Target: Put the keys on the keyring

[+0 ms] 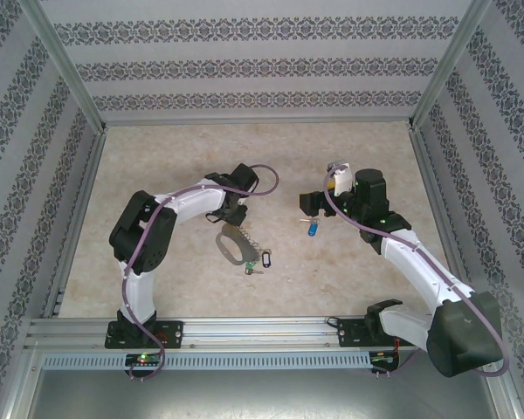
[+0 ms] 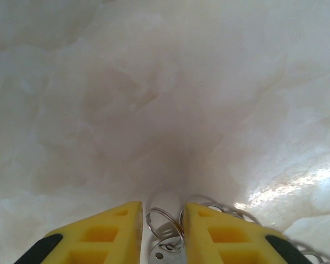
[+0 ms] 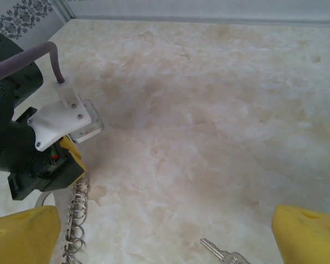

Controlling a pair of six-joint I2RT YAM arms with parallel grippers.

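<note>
The keyring point(image 1: 232, 243) is a flat grey loop lying on the table with a row of small split rings point(image 3: 77, 212) and tags point(image 1: 259, 260) along it. My left gripper point(image 1: 224, 216) is at its far end. Its yellow fingers point(image 2: 104, 234) stand close on either side of a split ring point(image 2: 164, 228) and the loop's grey end. The right finger touches the ring and a sliver of gap shows at the left one. The key point(image 1: 313, 230) has a blue head and lies just in front of my right gripper point(image 1: 312, 208). Its silver blade point(image 3: 223, 253) lies well below the wide-open fingers point(image 3: 305, 234).
Patterned walls and metal posts enclose the pale marble-look table point(image 1: 271, 148). The left arm's black wrist and white camera mount point(image 3: 55, 118) sit close to my right gripper, at its left. Bare tabletop stretches toward the back wall.
</note>
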